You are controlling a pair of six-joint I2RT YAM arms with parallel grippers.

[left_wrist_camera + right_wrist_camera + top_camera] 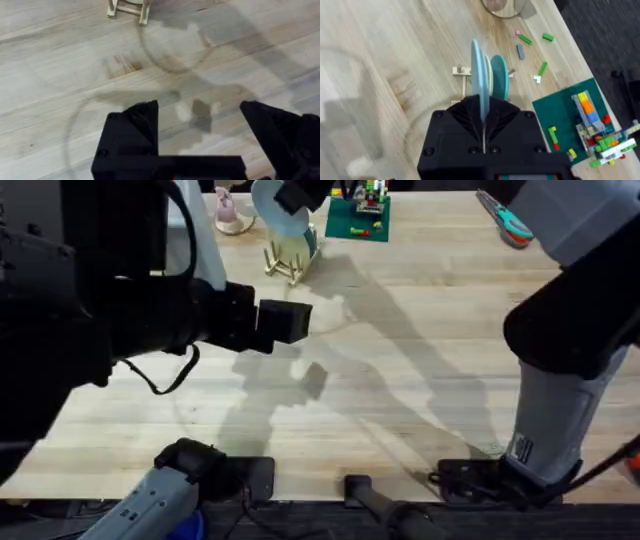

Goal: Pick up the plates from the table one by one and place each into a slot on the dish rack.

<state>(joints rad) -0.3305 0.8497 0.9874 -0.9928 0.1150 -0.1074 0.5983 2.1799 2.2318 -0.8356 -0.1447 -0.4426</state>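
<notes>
My right gripper (pixel 300 194) is at the far side of the table (pixel 400 380), shut on the rim of the pale blue plate (pixel 276 206). It holds the plate upright over the dish rack (pixel 290 258). In the right wrist view the blue plate (pixel 478 75) stands edge-on beside a cream plate (pixel 489 75) and a teal plate (pixel 499 77) in the rack (pixel 462 71). Whether the blue plate touches the rack I cannot tell. My left gripper (pixel 200 120) hangs open over bare wood nearer the front, with nothing between its fingers (pixel 135 125).
A green baseplate (pixel 345 222) with toy bricks lies right of the rack, with loose bricks (pixel 520 50) near it. A small pink thing on a pale round dish (pixel 232 216) stands left of the rack. A teal-handled tool (pixel 510 222) lies at the far right.
</notes>
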